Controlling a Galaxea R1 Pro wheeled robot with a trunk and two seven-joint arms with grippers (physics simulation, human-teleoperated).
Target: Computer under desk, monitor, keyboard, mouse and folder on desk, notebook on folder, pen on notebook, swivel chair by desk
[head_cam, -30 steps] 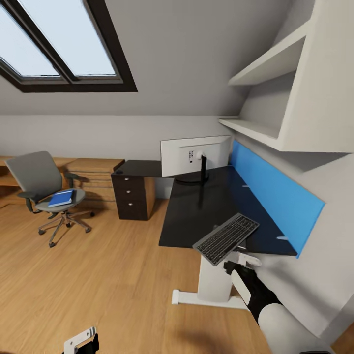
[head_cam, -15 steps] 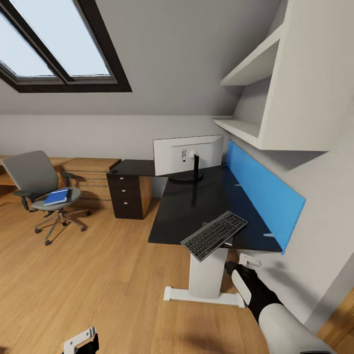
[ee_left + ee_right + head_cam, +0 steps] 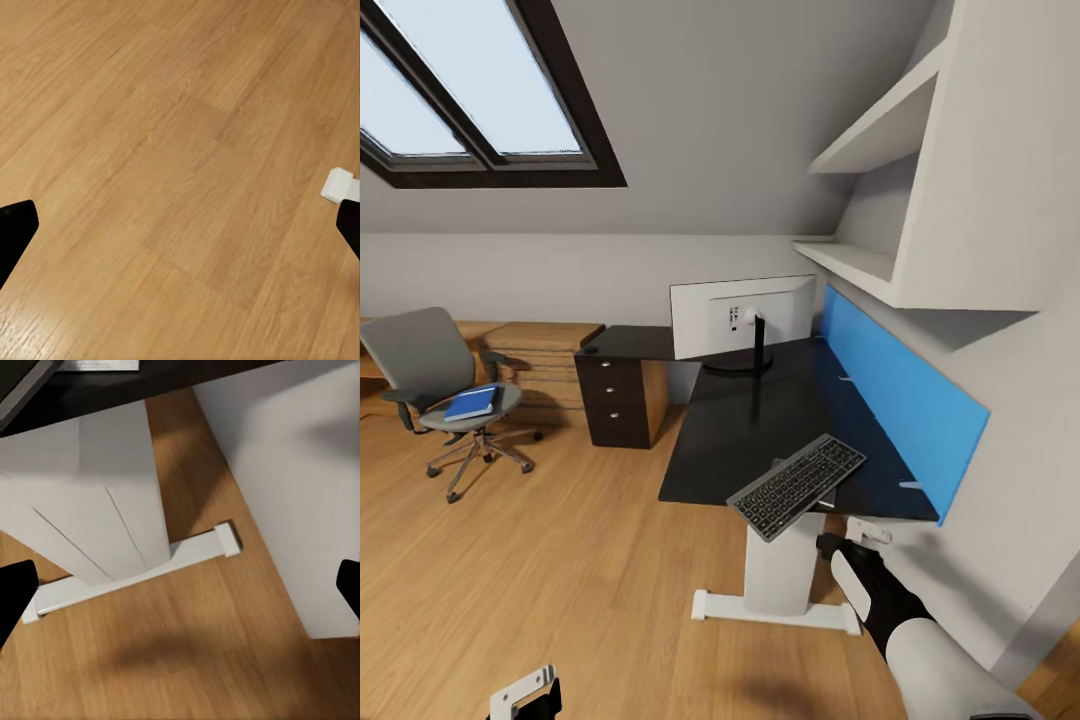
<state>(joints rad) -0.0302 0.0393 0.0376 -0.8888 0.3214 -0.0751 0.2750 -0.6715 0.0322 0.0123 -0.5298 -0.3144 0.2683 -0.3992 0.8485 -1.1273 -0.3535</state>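
Note:
A black desk [image 3: 780,420] stands along the right wall, with the white monitor [image 3: 740,315] at its far end, its back turned to me. The grey keyboard [image 3: 797,485] lies tilted over the desk's front edge, partly overhanging. My right gripper [image 3: 180,585] is just below and in front of that edge, open and holding nothing, facing the desk's white leg [image 3: 97,502]. A grey swivel chair [image 3: 420,355] stands at the far left with the blue folder [image 3: 470,403] on its seat. My left gripper [image 3: 180,225] hangs open over bare floor.
A dark drawer cabinet [image 3: 620,400] adjoins the desk's far left end. A blue panel [image 3: 900,400] runs along the wall behind the desk, under white shelves [image 3: 880,130]. Low wooden furniture [image 3: 545,350] lines the back wall. Wooden floor [image 3: 560,560] stretches between chair and desk.
The whole picture has shifted left, so the camera has moved. The keyboard keeps its place on the desk edge. Both arms look unchanged.

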